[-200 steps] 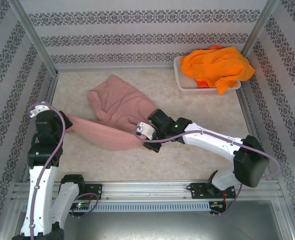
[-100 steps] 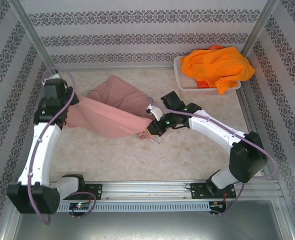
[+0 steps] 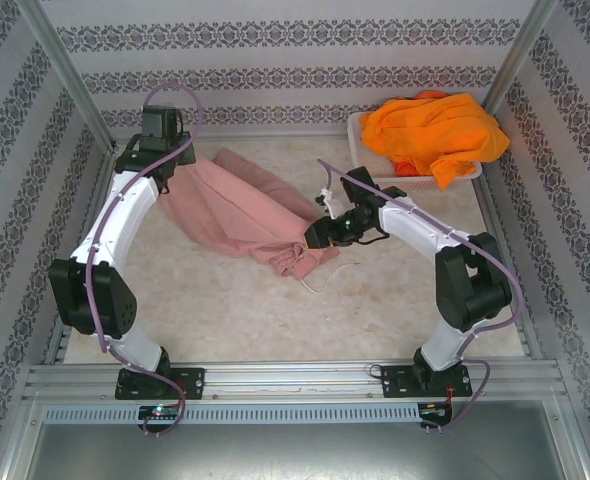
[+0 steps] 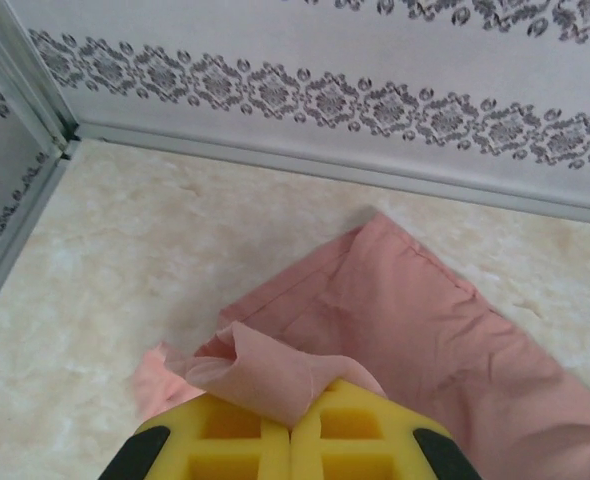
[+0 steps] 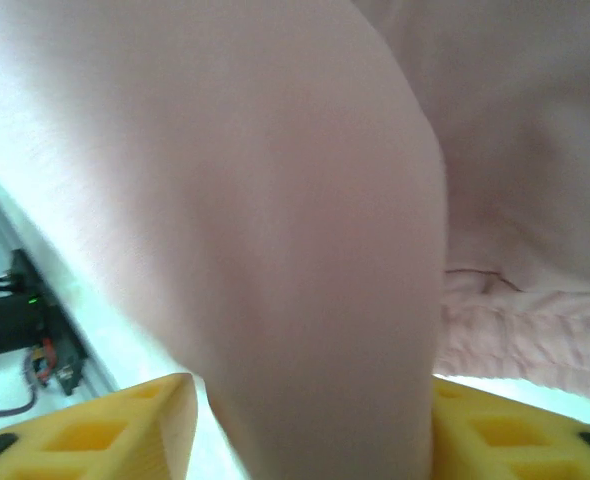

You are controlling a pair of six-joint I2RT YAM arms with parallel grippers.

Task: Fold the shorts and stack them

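White mesh basket (image 3: pixel 367 172) sat at the table's (image 3: pixel 225 310) 1 o'clock corner, against the back and right walls. Orange shorts (image 3: pixel 433 128) were heaped in it, piled above the rim and spilling over the 3 o'clock side and the front; count of pieces unclear. Nothing else seen in the basket.

Pink shorts (image 3: pixel 240 215) lay outside it, spread on the table at about 10 o'clock from centre and well apart from the basket. The gathered waist was bunched at their 5 o'clock end, with a pale cord (image 3: pixel 317 284) trailing onto bare table.

Left jaws were at the shorts' 10 o'clock end near the back wall. In the left wrist view the yellow pads (image 4: pixel 225 440) were pressed together with a fold of the pink cloth (image 4: pixel 275 375) pinched between them.

Right jaws were at the shorts' 3 o'clock edge, near the table's centre. In the right wrist view the pads (image 5: pixel 105 425) stood wide apart. A bulge of pink cloth (image 5: pixel 305 250) sat in the gap, a sliver of space on its left side, so not clamped.
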